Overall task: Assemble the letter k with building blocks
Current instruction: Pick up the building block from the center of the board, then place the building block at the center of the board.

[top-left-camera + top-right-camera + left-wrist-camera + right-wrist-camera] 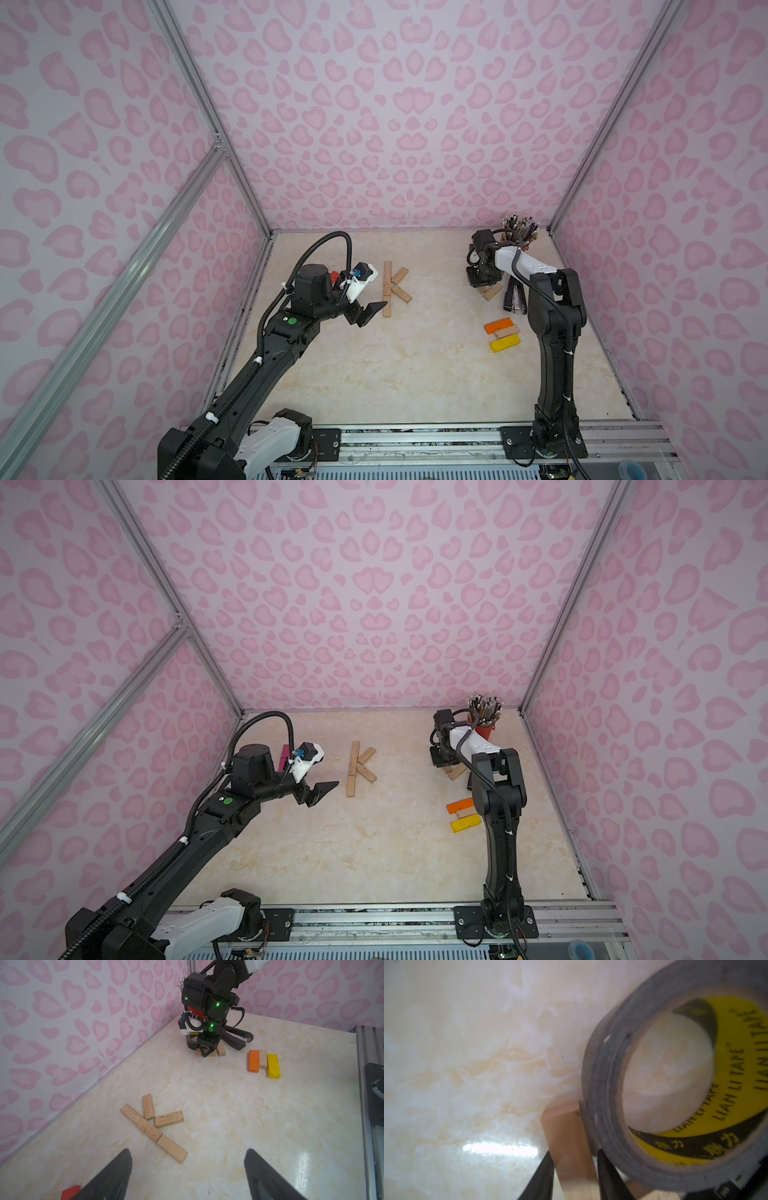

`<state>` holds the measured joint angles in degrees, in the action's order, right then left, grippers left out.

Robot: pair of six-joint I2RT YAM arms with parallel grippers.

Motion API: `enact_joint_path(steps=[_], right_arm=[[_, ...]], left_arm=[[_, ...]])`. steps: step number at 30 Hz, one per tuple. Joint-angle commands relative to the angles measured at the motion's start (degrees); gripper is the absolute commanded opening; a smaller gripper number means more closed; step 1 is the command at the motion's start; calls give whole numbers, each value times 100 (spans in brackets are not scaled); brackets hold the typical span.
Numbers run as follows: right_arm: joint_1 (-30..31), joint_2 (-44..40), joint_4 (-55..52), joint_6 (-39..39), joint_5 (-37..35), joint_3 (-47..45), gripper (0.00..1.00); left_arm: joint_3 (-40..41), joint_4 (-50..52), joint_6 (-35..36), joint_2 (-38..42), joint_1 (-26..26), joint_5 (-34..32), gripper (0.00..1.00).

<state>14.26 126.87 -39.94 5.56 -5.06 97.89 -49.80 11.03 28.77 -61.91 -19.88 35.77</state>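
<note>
Several plain wooden building blocks (390,289) lie flat mid-table as a straight stem with two slanted arms (153,1126). My left gripper (372,311) hovers open beside the stem's near end, nothing between its fingers (255,1159). At the back right my right gripper (484,286) points down, its jaws closing around a wooden block (569,1140) that lies against the tape roll. Another wooden block (493,292) lies beside it. Orange (498,325), plain (507,332) and yellow (505,344) blocks lie side by side near the right arm. A red block (335,276) and a magenta block (284,757) sit behind my left wrist.
A grey tape roll (654,1088) touches the block between my right jaws. A black stapler (514,297) lies just right of my right gripper. A cup of pencils (484,717) stands in the back right corner. Pink patterned walls close three sides; a metal rail (415,436) runs along the front.
</note>
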Motion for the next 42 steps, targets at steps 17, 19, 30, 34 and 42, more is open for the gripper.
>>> enact_joint_path(steps=[17, 19, 30, 34, 42], right_arm=[[1204, -18, -148, 2246, -724, 661, 15], [1367, 255, -169, 2368, -716, 1036, 15], [1591, 2165, -1393, 2297, -923, 3950, 16], [1567, 2524, -1595, 2386, -751, 4475, 17], [1571, 2677, -1619, 2462, -619, 4564, 22]], left_arm=[[25, -30, -82, -14, 46, -19, 87], [31, -22, -83, 15, 46, -25, 87], [112, -57, -65, 153, 54, -158, 87], [130, -66, -61, 153, 85, -173, 87], [120, -74, -74, 118, 125, -139, 87]])
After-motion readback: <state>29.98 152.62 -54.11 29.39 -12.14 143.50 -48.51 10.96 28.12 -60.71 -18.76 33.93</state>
